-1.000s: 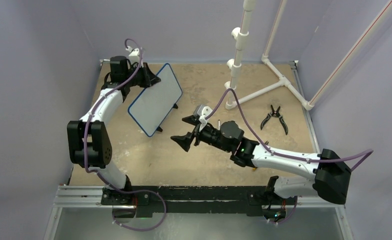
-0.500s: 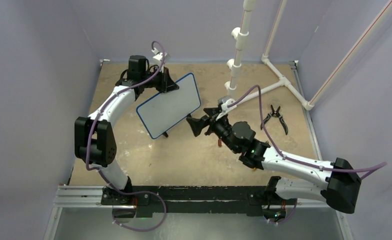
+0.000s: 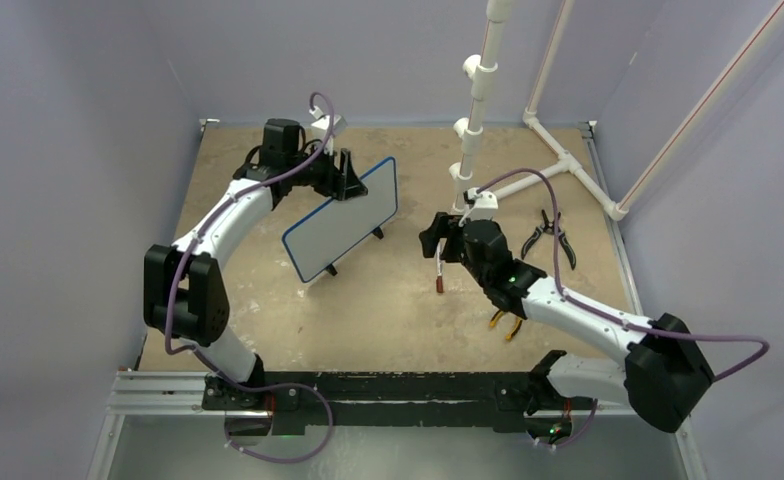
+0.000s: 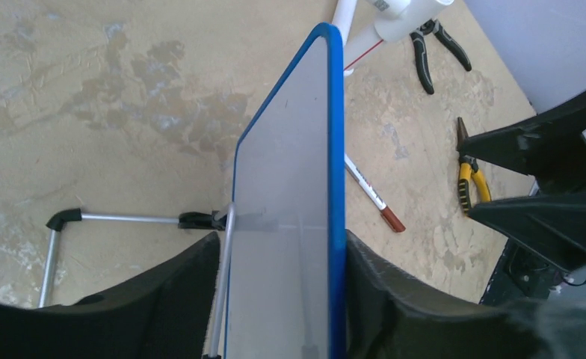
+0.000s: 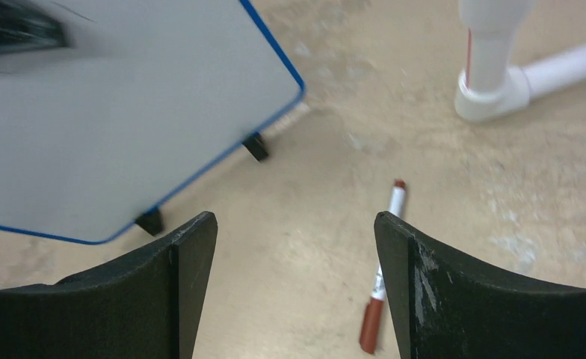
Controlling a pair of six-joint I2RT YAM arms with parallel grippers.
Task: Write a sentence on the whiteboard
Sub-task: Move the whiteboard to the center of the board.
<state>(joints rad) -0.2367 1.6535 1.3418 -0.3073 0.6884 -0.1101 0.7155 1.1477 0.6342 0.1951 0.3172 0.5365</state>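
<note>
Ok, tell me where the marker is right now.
In the top view the marker lies on the table near centre, just right of the whiteboard, beneath the open right gripper.

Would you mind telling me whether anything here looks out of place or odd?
The marker lies loose on the table below the open, empty right pincer, and the whiteboard shows no writing. Black pliers and yellow-handled pliers also lie stray nearby.
</note>
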